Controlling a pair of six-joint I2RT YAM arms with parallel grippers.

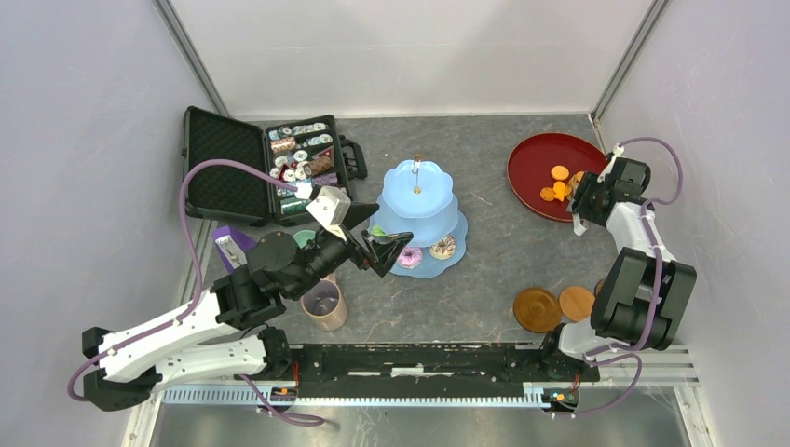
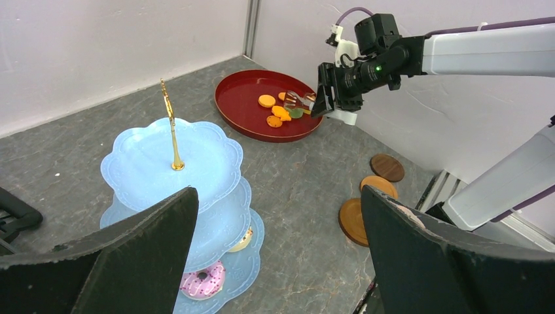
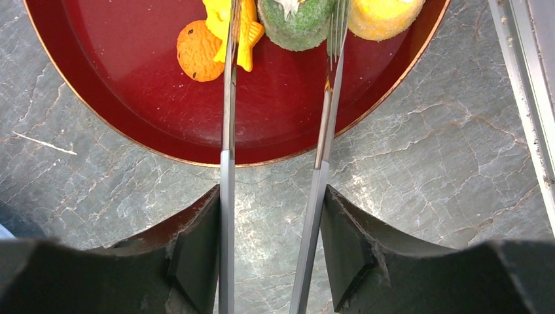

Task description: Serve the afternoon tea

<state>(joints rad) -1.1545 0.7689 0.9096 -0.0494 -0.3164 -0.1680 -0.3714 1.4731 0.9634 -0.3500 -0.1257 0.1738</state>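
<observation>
The pale-blue three-tier cake stand (image 1: pixel 416 200) (image 2: pixel 173 163) stands mid-table. A pink donut (image 1: pixel 410 257) (image 2: pixel 203 280) and a pale donut (image 2: pixel 242 241) lie on its bottom tier. My left gripper (image 1: pixel 382 233) (image 2: pixel 280 193) hovers open and empty beside the stand's near-left side. My right gripper (image 1: pixel 587 200) (image 3: pixel 271 190) is shut on metal tongs (image 3: pixel 227 131). The tong tips reach over the dark-red tray (image 3: pixel 131 98), with a green cake (image 3: pixel 298 23) between them. A yellow fish biscuit (image 3: pixel 245 29), an orange biscuit (image 3: pixel 199 51) and a yellow cake (image 3: pixel 383 13) lie alongside.
A tan mug (image 1: pixel 324 305) stands under the left arm, a green cup (image 1: pixel 303 239) half hidden behind it. Brown coasters (image 1: pixel 538 309) (image 2: pixel 353 221) lie near the right arm's base. An open black case of tins (image 1: pixel 251 168) sits at the back left. Walls close three sides.
</observation>
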